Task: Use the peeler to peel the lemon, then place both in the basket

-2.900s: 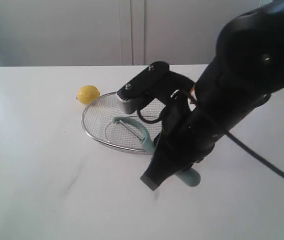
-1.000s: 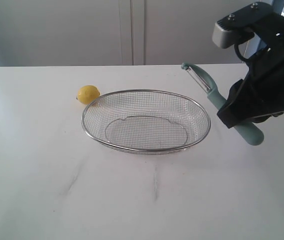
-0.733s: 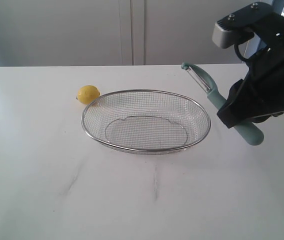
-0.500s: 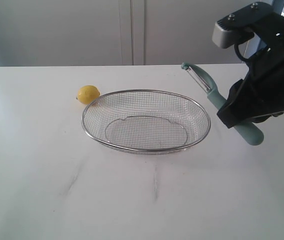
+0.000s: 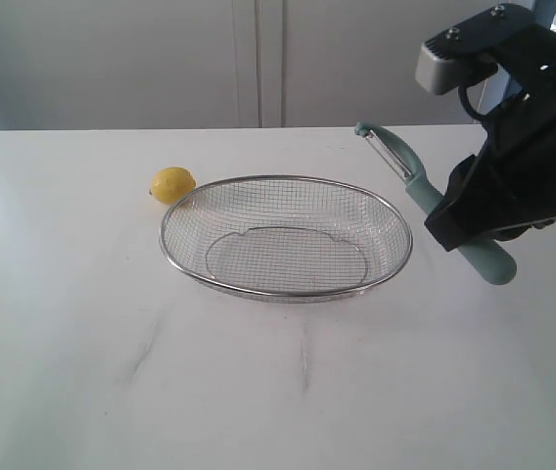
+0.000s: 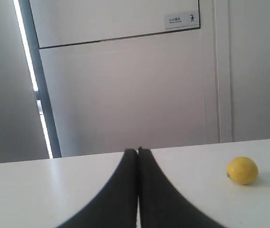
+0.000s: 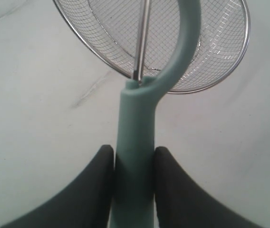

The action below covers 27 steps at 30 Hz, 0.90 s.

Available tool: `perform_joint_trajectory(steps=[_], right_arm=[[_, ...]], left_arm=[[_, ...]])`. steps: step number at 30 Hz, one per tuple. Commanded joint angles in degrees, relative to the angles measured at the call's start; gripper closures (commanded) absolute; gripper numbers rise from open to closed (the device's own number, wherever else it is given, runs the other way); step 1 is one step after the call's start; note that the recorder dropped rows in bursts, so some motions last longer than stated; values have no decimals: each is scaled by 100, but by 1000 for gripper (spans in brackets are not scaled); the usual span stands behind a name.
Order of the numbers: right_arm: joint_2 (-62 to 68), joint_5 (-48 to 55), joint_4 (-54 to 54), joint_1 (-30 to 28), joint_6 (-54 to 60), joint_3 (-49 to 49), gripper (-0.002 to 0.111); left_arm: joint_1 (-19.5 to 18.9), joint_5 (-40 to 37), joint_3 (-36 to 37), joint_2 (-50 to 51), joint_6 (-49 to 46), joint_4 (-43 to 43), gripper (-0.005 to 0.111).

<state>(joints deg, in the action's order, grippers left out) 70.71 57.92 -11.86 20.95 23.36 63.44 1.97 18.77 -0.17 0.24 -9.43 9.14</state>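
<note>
Jaws of the right gripper [image 7: 133, 154] pinch the peeler [image 5: 413, 176] by its pale teal handle. That arm hangs raised at the right of the scene, beside the basket [image 5: 192, 213]. The peeler tilts, its curved head and slim blade pointing up and left. The left gripper [image 6: 138, 159], pressed together, is held high over the table [image 5: 82, 372]. The lemon [image 5: 173, 184], bright yellow with its skin whole, rests on the table just beside the basket's far-left rim.

Black pincers, both closed
Tips of left pincer [image 6: 138, 152] touch; right pincer [image 7: 134, 152], at three o'clock, clamps pale teal-green peeler [image 7: 135, 118].
</note>
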Motion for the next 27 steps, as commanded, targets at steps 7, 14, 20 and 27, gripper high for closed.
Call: perform_joint_trajectory(steps=[7,14,20,27], right_arm=[[-7,-70,-37,-53,-23,-17,108],[-7,-81,-37,-53,-23,-17,108],[-7,-91,-37,-53,-23,-17,108],[-7,-91,-37,-53,-23,-17,108]], left_arm=[[1,921,17,-24,1502,170,107],[1,1257,17,28,1598,170,107],[1,1624,-89,793,1473,170,107],[1,1673,-1144,2794,639,140,107]])
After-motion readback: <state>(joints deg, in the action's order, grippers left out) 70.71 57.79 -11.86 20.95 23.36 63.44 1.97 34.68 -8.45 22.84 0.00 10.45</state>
